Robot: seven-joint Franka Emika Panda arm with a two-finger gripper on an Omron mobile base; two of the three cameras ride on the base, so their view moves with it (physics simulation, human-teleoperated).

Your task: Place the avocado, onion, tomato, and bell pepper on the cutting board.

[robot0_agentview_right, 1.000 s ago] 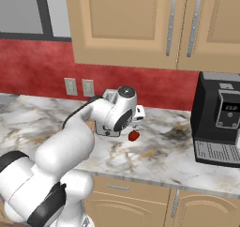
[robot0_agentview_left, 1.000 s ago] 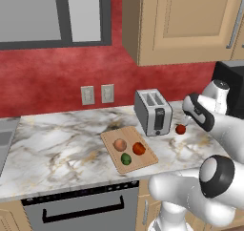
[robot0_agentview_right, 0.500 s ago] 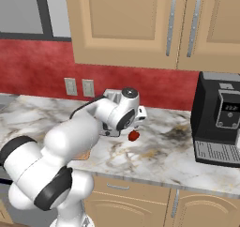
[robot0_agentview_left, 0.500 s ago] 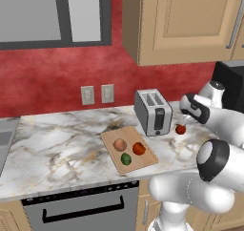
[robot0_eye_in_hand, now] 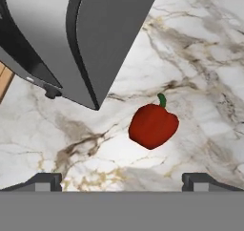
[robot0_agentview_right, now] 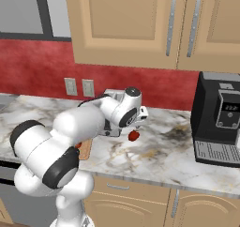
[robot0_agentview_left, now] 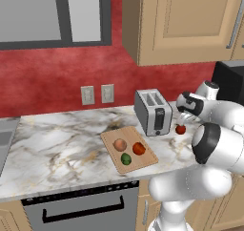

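While above the bell pepper [robot0_eye_in_hand: 153, 125] | claw [robot0_eye_in_hand: 123, 180] spread wide, gripping nothing | toaster [robot0_eye_in_hand: 81, 39] beside

Even, bright rendered light is seen throughout, with no glare or blur, and only a faint soft shadow is cast under the bell pepper [robot0_eye_in_hand: 153, 125].

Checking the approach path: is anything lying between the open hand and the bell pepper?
No. In the hand view, bare marble counter separates the hand from the bell pepper; the toaster stands off to one side.
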